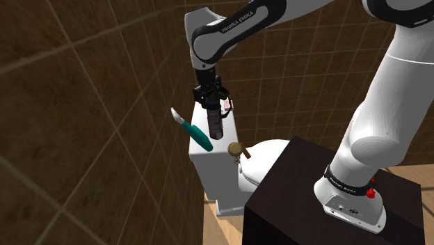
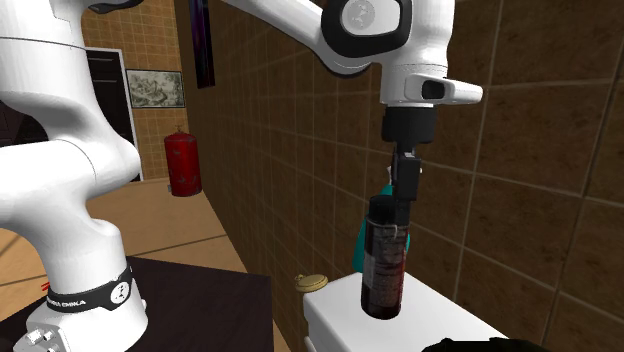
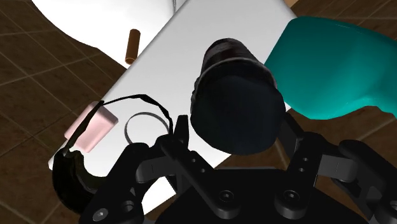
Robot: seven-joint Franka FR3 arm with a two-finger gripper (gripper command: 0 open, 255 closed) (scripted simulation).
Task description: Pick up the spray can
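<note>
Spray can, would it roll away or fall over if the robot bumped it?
Probably stiff: the spray can looks straight and undented where the end effector clasps it. Tall and narrow, it could easily tip if stood on the white tank lid. Its round sides suggest it would then roll.

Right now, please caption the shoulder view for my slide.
Gripper clasps a dark spray can at a white toilet tank, beside a teal tool.
</note>
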